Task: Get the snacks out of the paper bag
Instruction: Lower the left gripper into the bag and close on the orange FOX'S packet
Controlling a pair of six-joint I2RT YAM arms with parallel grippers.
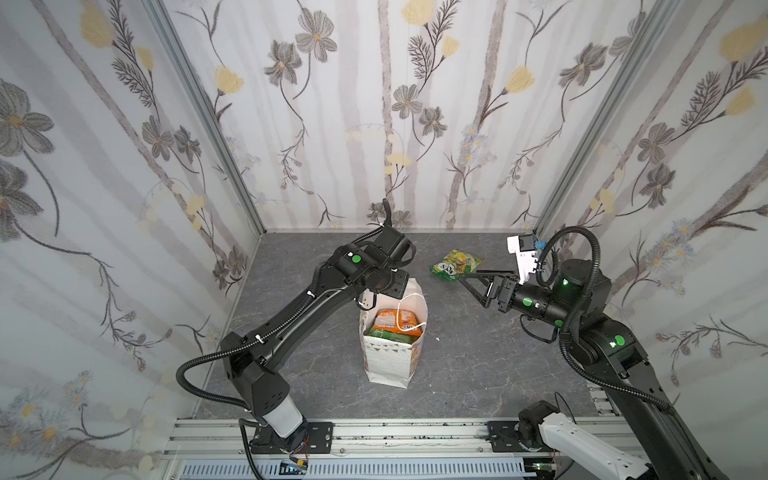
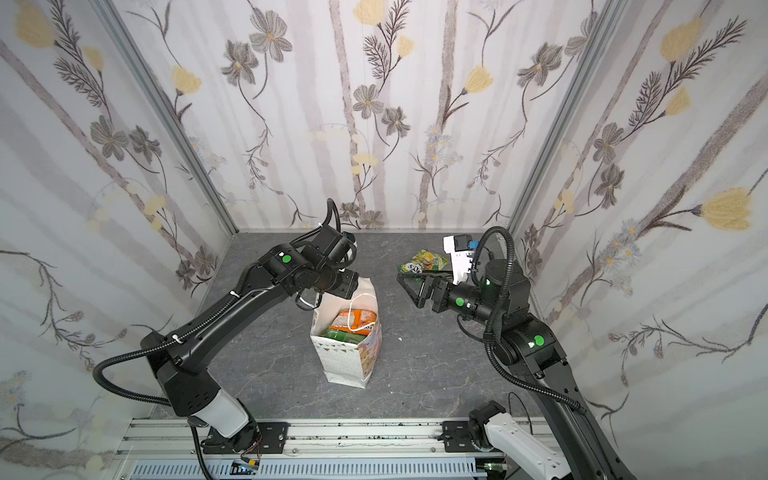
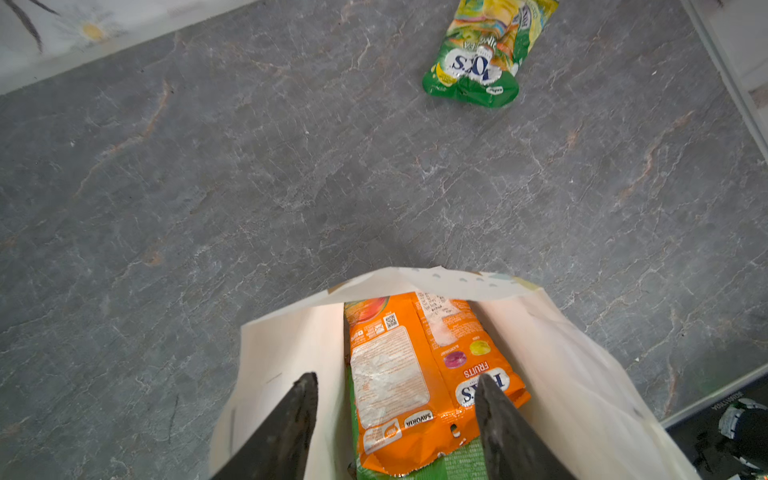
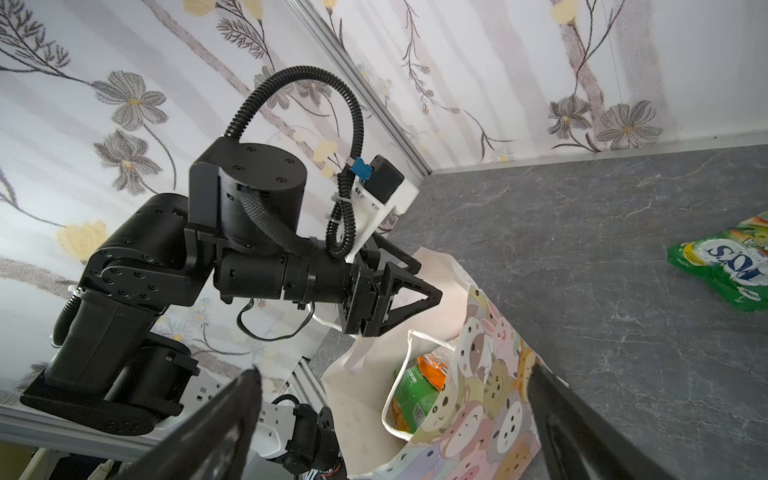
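Paper bag (image 1: 388,361): upright, mouth open, bare tabletop (image 1: 478,365) all round.
Left gripper (image 3: 397,380): jaws apart above bag's rim, over orange packet (image 1: 392,321).
Right gripper (image 1: 468,276): jaws wide, empty, right of bag.
Green-yellow packet (image 1: 455,266): flat, beyond bag, well apart.

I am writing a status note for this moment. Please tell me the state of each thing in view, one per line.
paper bag: upright, mouth open.
orange packet: inside bag, topmost.
green packet: inside bag, under the orange one.
green-yellow packet: out, lying on table.
left gripper: open, over the bag mouth.
right gripper: open, empty.
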